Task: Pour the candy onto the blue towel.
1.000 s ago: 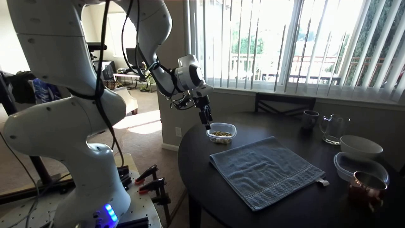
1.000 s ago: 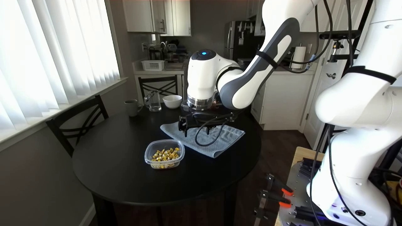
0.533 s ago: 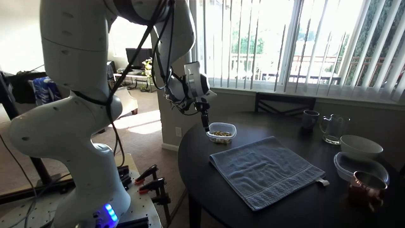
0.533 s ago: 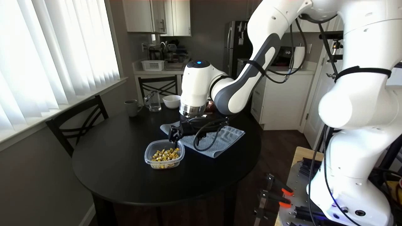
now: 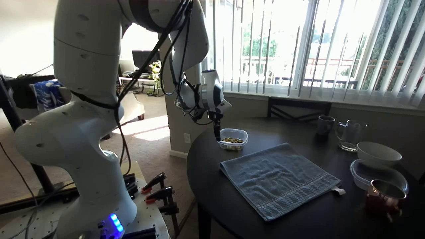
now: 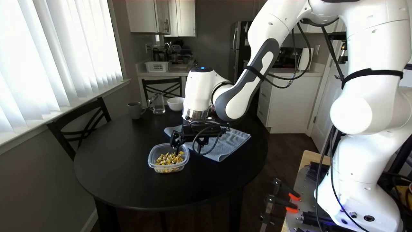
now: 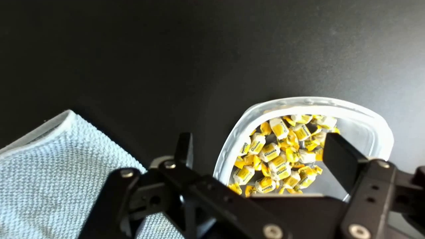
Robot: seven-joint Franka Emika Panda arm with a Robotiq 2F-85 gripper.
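Note:
The candy (image 7: 269, 152), several yellow-and-white wrapped pieces, lies in a clear plastic container (image 6: 152, 158) on the dark table; both also show in an exterior view (image 5: 232, 140). The blue towel (image 5: 279, 182) lies flat beside the container, and its corner shows in the wrist view (image 7: 59, 186). My gripper (image 7: 263, 151) is open and empty, pointing down at the container's towel side. In the wrist view one finger (image 7: 342, 159) is over the container's inside, the other (image 7: 184, 149) outside its rim. I cannot tell whether the fingers reach below the rim.
A grey mug (image 5: 325, 125), a glass mug (image 5: 352, 136), a white bowl (image 5: 378, 154), a second clear container (image 5: 360, 177) and a copper mug (image 5: 385, 199) stand beyond the towel. Chairs (image 6: 82, 120) stand at the table's edge. A cable loop hangs by the gripper.
My gripper has moved down and toward the container from above the towel, with the wrist turned somewhat. The container, candy and towel have not moved.

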